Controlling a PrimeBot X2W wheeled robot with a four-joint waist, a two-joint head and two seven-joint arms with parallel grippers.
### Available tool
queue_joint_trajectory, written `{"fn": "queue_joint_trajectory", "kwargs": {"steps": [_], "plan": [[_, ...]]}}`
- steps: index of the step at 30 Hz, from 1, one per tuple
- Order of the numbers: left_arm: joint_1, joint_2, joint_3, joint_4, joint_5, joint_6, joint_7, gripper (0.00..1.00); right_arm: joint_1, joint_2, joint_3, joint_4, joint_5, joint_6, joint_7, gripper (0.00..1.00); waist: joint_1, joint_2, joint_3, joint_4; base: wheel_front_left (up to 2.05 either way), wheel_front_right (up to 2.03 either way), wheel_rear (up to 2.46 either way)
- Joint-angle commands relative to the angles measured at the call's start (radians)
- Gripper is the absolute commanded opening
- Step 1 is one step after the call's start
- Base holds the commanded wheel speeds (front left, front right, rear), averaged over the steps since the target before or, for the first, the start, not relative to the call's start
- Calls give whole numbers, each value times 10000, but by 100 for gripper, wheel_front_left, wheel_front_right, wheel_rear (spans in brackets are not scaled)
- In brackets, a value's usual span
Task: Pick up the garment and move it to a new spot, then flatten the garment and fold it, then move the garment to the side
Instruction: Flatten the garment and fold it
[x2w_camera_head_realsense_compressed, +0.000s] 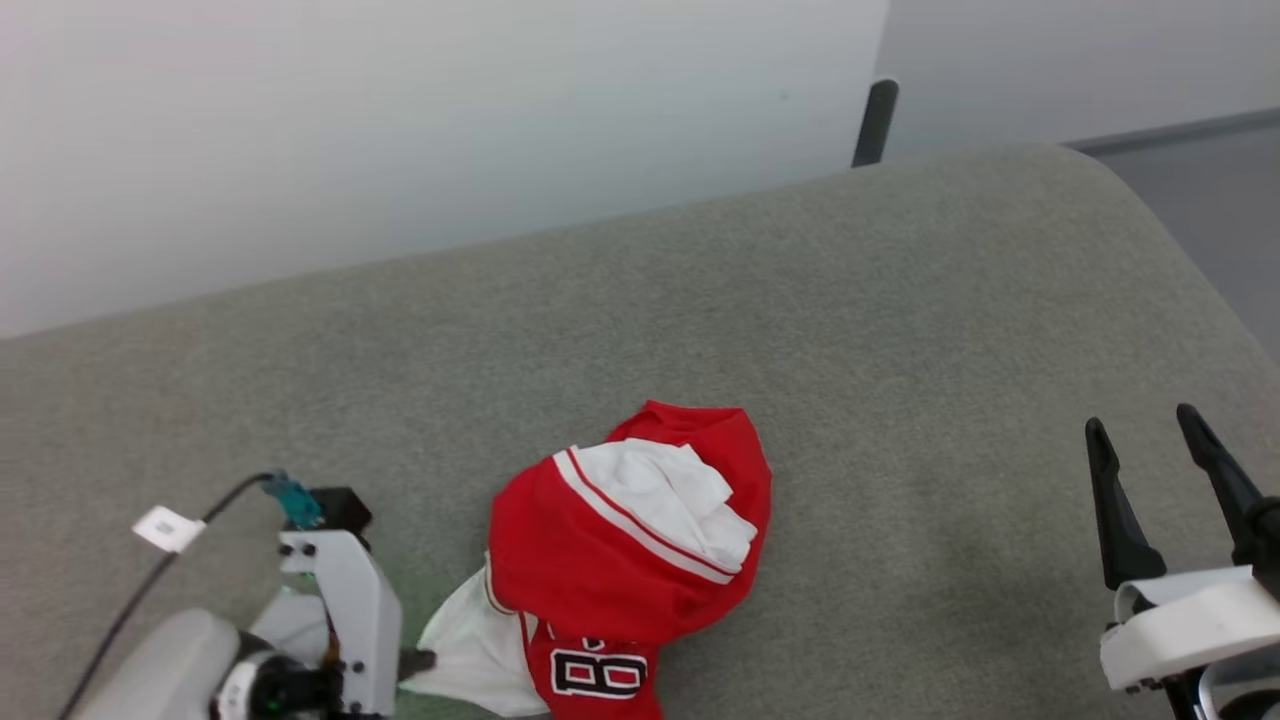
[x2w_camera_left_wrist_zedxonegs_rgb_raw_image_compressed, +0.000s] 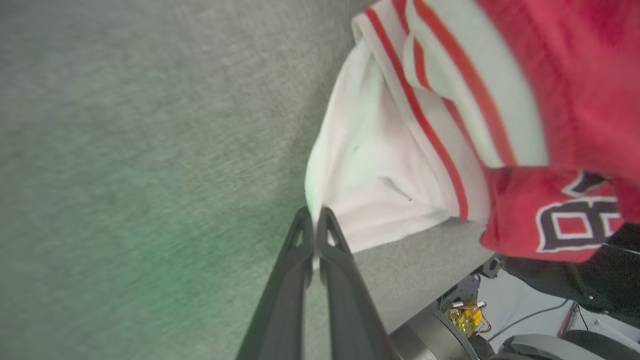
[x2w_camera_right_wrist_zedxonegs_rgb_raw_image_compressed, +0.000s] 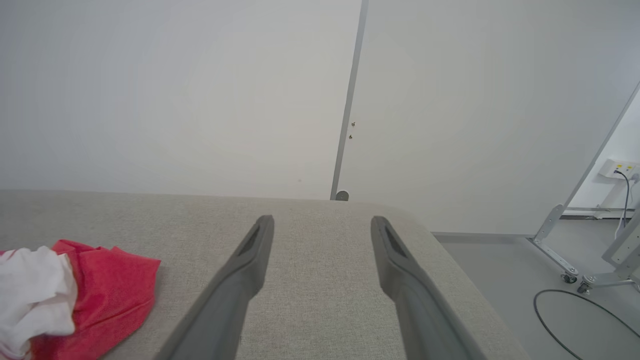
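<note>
The left gripper (x2w_camera_left_wrist_zedxonegs_rgb_raw_image_compressed: 315, 216) is pinching the white sleeve edge of the shirt (x2w_camera_head_realsense_compressed: 600, 560), which is lying bunched up near the front of the table (x2w_camera_head_realsense_compressed: 900, 330), and the right gripper (x2w_camera_right_wrist_zedxonegs_rgb_raw_image_compressed: 322, 223) is hovering wide open, well apart.

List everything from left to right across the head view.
White cable tag → left gripper → garment → dark post at the far edge → right gripper.
</note>
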Motion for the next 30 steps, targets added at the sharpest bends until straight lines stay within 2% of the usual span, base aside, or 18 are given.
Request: {"fn": "queue_joint_trajectory", "kwargs": {"steps": [1,14,23,27,30], "plan": [[-99,102,62,-92,-16,54,28,0,186,22,-23,-23,-35,1,15,100,0,0,-240,244,0,0,0],[-162,1823,763,-1550,125,626,616,0,690,85,-93,-346,-82,1,286,100,0,0,-903,951,0,0,0],[213,3103,1161,-1496,585,801,420,0,771,-6,-56,-392,-5,1,304,100,0,0,-1053,972,0,0,0],[565,3369,1211,-1111,684,839,217,0,832,-18,-109,-390,28,1,314,100,0,0,-1070,894,0,0,0],[820,3234,1293,-815,492,795,-54,0,873,10,-132,-432,41,1,344,100,0,0,-1046,833,0,0,0]]}}
